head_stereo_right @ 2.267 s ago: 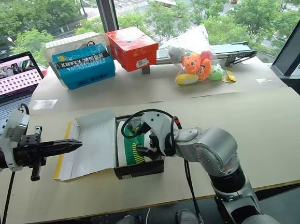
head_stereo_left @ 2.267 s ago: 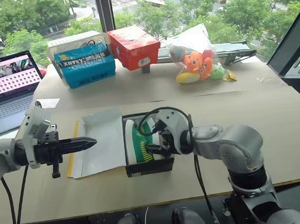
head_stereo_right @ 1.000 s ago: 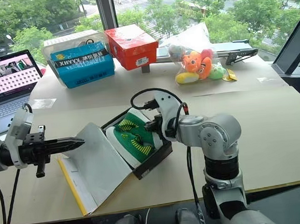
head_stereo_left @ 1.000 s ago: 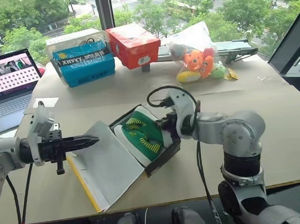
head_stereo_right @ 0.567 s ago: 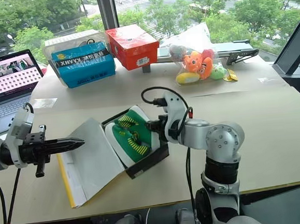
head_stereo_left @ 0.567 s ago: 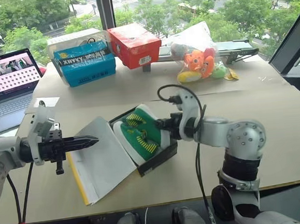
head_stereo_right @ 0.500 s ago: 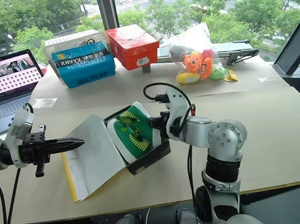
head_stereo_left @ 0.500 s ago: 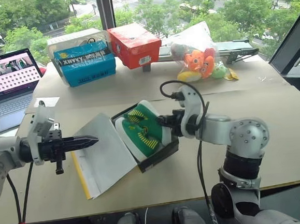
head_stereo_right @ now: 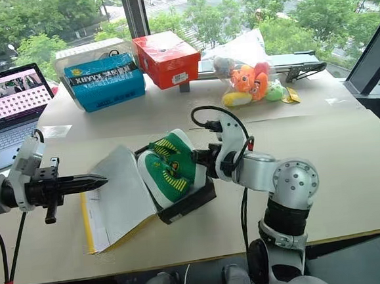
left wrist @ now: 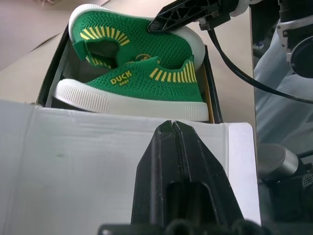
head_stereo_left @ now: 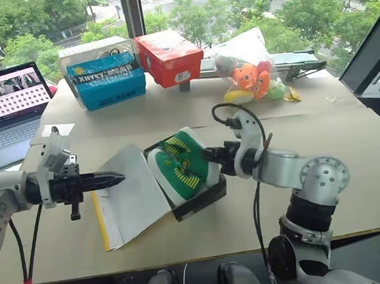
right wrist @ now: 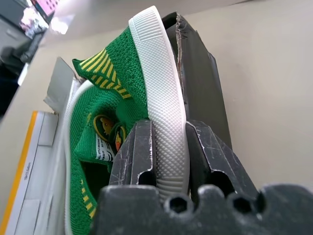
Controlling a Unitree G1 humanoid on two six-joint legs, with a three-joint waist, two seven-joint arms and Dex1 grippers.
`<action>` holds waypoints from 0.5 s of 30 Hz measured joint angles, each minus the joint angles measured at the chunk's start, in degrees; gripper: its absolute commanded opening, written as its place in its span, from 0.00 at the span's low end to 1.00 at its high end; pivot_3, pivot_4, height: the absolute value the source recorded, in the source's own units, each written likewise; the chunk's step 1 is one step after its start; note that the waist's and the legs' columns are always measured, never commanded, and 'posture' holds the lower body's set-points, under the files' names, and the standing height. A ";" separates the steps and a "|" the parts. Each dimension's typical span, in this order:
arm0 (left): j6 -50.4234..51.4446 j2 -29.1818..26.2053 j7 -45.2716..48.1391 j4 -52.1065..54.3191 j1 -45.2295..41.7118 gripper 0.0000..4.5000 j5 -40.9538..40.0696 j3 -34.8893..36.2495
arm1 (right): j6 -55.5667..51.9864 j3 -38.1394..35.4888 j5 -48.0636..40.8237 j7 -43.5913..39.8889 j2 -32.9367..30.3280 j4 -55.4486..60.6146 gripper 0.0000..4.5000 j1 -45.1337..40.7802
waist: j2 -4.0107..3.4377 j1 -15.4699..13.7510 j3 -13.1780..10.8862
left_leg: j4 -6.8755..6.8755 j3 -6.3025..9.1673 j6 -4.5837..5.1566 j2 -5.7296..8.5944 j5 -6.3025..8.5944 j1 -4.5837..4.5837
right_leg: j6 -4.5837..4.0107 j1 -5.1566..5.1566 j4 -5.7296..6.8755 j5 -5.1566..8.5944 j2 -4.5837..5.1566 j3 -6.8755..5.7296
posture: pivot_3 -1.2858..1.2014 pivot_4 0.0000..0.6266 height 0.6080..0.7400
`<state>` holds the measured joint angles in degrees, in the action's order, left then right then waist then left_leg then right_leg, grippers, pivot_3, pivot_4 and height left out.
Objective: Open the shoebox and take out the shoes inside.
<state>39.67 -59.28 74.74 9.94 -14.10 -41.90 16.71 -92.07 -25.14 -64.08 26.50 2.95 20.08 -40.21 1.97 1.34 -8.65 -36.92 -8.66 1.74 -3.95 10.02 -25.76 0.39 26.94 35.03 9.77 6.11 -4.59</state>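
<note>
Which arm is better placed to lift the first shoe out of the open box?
The right. Its gripper is already clamped on one green shoe in the shoebox. The left gripper is shut over the lid flap, apart from the shoes.

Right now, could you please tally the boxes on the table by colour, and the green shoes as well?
Blue box: 1
Red box: 1
Open shoebox, black base, yellow-edged lid: 1
Green shoes: 2, one clamped by the right gripper
Total: 5

The shoes (head_stereo_left: pixel 181 166) are lying in the shoebox (head_stereo_left: pixel 201 200) mid-surface (head_stereo_left: pixel 350 169), its lid (head_stereo_left: pixel 129 199) lying leftward, the laptop (head_stereo_left: pixel 9 107) sitting far left
</note>
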 measured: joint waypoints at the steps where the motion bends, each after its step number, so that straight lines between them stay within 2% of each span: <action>1: -0.01 0.00 0.08 0.00 -0.12 0.00 0.10 -0.07 | 0.00 -0.79 -0.32 0.27 0.55 0.00 0.11 -0.02 | 0.00 0.08 0.00 | 0.00 0.01 0.19 -0.01 -0.11 0.00 | 0.00 0.00 0.00 0.00 -0.01 0.00 | 0.52 0.24 0.99; 6: -0.09 -0.07 0.47 -0.73 -0.61 0.00 0.36 -0.20 | 0.04 -2.59 -2.13 2.35 -1.45 0.05 0.11 -2.49 | -0.06 0.04 -0.04 | 0.00 0.04 0.17 0.00 -0.10 -0.01 | 0.00 0.01 -0.01 0.00 0.00 0.00 | 0.52 0.24 0.99; 10: -0.09 -0.07 0.76 -0.79 -1.36 0.00 0.80 -0.78 | 2.04 -4.36 -11.11 6.71 -0.31 -0.43 0.11 -4.44 | -0.07 0.20 -0.04 | 0.00 0.07 0.19 -0.01 -0.12 0.02 | -0.01 -0.05 -0.02 0.00 -0.03 0.00 | 0.52 0.24 0.99; 15: -0.09 -0.08 1.00 -0.89 -1.48 0.00 1.18 -0.94 | 8.57 -2.39 -22.33 14.71 -3.83 -2.97 0.11 0.99 | -0.07 0.37 -0.05 | 0.00 0.17 0.17 0.00 -0.10 0.14 | 0.00 -0.28 -0.07 0.01 0.04 -0.06 | 0.52 0.24 0.99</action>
<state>39.58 -59.36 75.74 9.06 -15.57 -40.72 15.77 -83.49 -27.53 -86.41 41.21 -0.88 17.12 -39.22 1.90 1.71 -8.69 -36.92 -8.49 1.91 -3.95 9.92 -25.62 0.38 26.66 34.96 9.78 6.15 -4.65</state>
